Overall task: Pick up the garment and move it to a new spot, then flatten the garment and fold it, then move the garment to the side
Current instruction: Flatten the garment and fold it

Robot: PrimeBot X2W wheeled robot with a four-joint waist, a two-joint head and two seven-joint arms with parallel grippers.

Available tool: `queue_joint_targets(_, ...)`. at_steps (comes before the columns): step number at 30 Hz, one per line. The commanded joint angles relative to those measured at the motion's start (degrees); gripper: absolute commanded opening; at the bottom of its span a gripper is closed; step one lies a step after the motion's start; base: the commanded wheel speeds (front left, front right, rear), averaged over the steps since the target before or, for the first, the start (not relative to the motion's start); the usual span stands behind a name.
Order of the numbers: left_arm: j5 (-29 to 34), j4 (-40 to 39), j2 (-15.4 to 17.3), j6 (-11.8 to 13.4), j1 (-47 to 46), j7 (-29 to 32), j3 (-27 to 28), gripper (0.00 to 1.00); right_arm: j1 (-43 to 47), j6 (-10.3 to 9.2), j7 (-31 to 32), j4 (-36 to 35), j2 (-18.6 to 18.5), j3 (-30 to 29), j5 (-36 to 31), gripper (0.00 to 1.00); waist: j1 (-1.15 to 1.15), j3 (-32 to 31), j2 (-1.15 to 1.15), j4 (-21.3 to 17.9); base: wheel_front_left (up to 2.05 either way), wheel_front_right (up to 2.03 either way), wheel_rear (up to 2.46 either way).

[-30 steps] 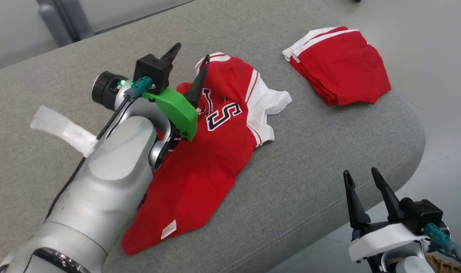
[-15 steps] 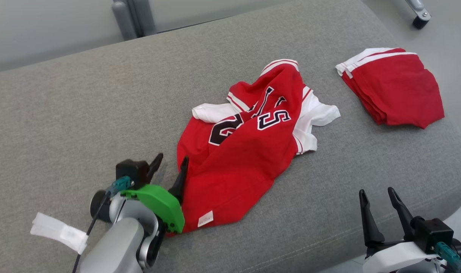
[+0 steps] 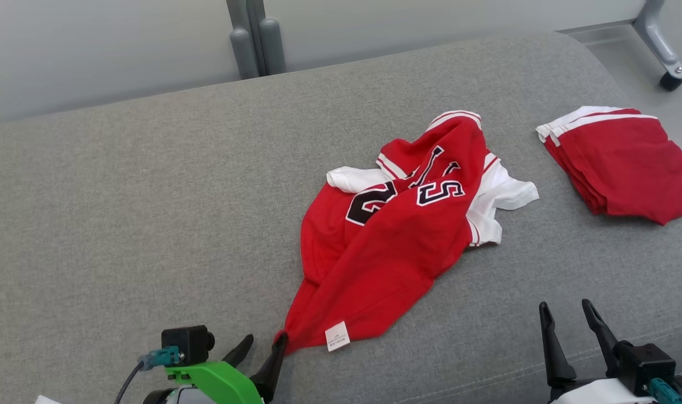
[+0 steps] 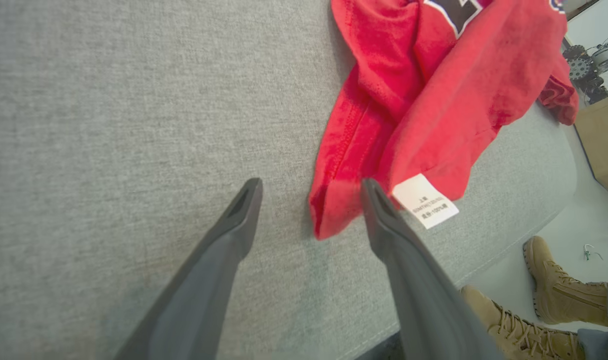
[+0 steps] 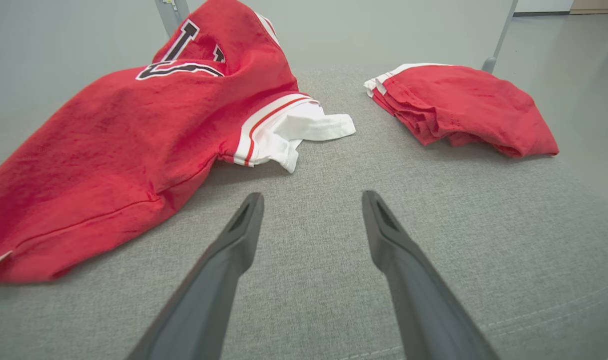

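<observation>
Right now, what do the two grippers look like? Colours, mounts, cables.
Left gripper: two long, dark, tapered fingers on a green mount, with a black block beside it and a teal connector feeding a cable. Right gripper: same fingers, block and connector, but a white mount.

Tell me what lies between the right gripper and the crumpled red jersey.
Nothing but bare grey cushion. The right wrist view shows the open right gripper apart from the red jersey, with plain fabric between them.
</observation>
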Motion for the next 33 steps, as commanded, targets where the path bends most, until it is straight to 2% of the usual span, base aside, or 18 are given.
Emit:
queue_joint_targets(1, -1.1, -1.2, 0.5, 0.3, 1.3, 0.7, 0.3, 1.0, 0.4, -0.08, -0.2, 0.0, -0.1, 0.1, -0.3, 1.0, 0.0, -0.5, 0.0, 0.7, 0.0, 0.0, 0.0)
queue_joint_targets(6, -1.6, -2.4, 0.5, 0.5, 2.6, 2.5, -0.9, 1.0, 0.3, -0.08, -0.2, 0.3, -0.1, 0.5, 0.0, 1.0, 0.0, -0.6, 0.0, 0.9, 0.0, 0.0, 0.0)
queue_joint_targets(11, -0.2, -0.6, 0.3, -0.8, 0.7, 2.3, -2.2, 1.0, -0.4, -0.08, -0.2, 0.3, -0.1, 0.7, -0.2, 1.0, 0.0, -0.5, 0.0, 0.6, 0.0, 0.0, 0.0)
queue_joint_targets(19, 0.7, 4.8, -2.0, -2.7, -1.8, -0.1, -3.2, 1.0, -0.6, -0.08, -0.2, 0.2, -0.1, 0.7, 0.0, 1.0, 0.0, -0.2, 0.0, -0.5, 0.0, 0.0, 0.0)
queue_joint_targets(20, 0.3, 5.2, -2.2, -2.9, -2.1, -0.2, -3.1, 0.52, -0.5, -0.08, -0.2, 0.2, -0.1, 0.7, 0.0, 1.0, 0.0, -0.2, 0.0, -0.6, 0.0, 0.0, 0.0)
queue_joint_targets(21, 0.3, 5.2, -2.2, -2.9, -2.1, -0.2, -3.1, 0.52, -0.5, -0.08, -0.2, 0.2, -0.1, 0.7, 0.0, 1.0, 0.0, -0.2, 0.0, -0.6, 0.0, 0.0, 0.0)
queue_joint_targets(23, -0.2, 5.6, -2.2, -3.6, -2.4, -0.2, -2.9, 0.0, -0.2, -0.08, -0.2, 0.2, -0.1, 0.5, 0.1, 1.0, 0.0, -0.2, 0.0, -0.8, 0.0, 0.0, 0.0)
queue_joint_targets(25, -1.2, 5.2, -2.0, -4.7, -2.6, 0.0, -2.5, 0.0, 0.0, -0.08, -0.2, 0.1, -0.1, 0.5, 0.2, 1.0, 0.0, -0.2, 0.0, -0.8, 0.0, 0.0, 0.0)
queue_joint_targets(30, -3.8, 3.0, 1.2, -7.2, -3.9, 2.4, -0.5, 0.0, 0.5, -0.08, -0.2, 0.4, -0.1, 0.7, 0.6, 1.0, 0.0, -0.5, 0.0, -0.2, 0.0, 0.0, 0.0)
queue_joint_targets(33, -4.5, 1.3, 5.7, -8.3, -5.4, 5.7, 0.6, 0.0, 0.5, -0.08, -0.2, 0.6, -0.1, 0.9, 0.8, 1.0, 0.0, -0.8, 0.0, 0.5, 0.0, 0.0, 0.0)
